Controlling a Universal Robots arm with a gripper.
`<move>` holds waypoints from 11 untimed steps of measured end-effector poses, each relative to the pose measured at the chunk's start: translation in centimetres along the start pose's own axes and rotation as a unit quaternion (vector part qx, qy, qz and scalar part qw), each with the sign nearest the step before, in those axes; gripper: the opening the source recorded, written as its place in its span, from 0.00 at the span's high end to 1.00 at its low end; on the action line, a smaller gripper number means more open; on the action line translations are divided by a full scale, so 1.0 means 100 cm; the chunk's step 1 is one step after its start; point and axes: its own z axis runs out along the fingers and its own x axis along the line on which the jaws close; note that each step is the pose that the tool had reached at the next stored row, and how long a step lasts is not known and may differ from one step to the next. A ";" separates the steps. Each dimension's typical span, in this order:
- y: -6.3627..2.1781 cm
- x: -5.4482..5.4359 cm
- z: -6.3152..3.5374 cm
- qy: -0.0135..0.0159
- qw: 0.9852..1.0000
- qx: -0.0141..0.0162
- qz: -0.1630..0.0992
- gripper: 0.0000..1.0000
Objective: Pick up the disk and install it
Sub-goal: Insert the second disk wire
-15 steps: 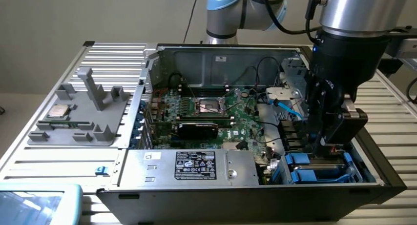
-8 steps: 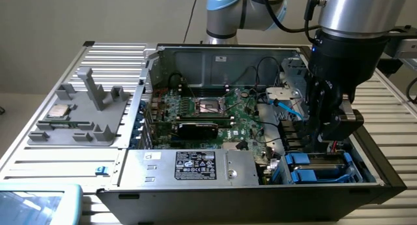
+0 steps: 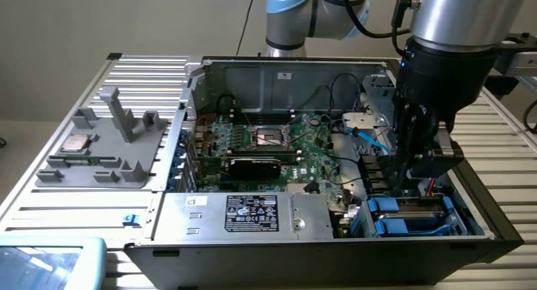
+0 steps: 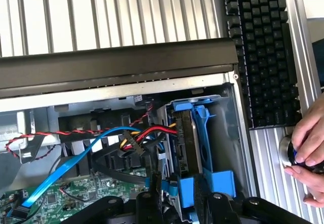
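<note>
The disk (image 4: 186, 133) stands on edge in the drive bay at the corner of the open computer case (image 4: 116, 64), with a silver-grey body and bright blue plastic rails. In the exterior view its blue rails (image 3: 403, 213) show at the case's front, on the exterior view's right. My gripper (image 3: 413, 180) reaches down into that bay right over the disk. In the wrist view the gripper (image 4: 177, 192) straddles the blue end of the disk's rail. Whether it presses on the rail is not visible.
Red, blue and black cables (image 4: 126, 140) run just beside the bay, over the green motherboard (image 3: 277, 142). A grey power supply box (image 3: 243, 216) sits at the case front. A grey fixture with a small chip (image 3: 77, 143) lies outside the case. A keyboard (image 4: 258, 51) and a person's hand (image 4: 310, 148) are beyond the case wall.
</note>
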 end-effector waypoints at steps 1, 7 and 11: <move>0.0000 0.000 0.0001 0.004 1.000 0.000 0.000 0.62; 0.0000 0.000 0.0004 0.019 1.000 0.000 0.002 0.78; -0.0001 0.000 0.0006 0.023 1.000 0.000 0.002 0.78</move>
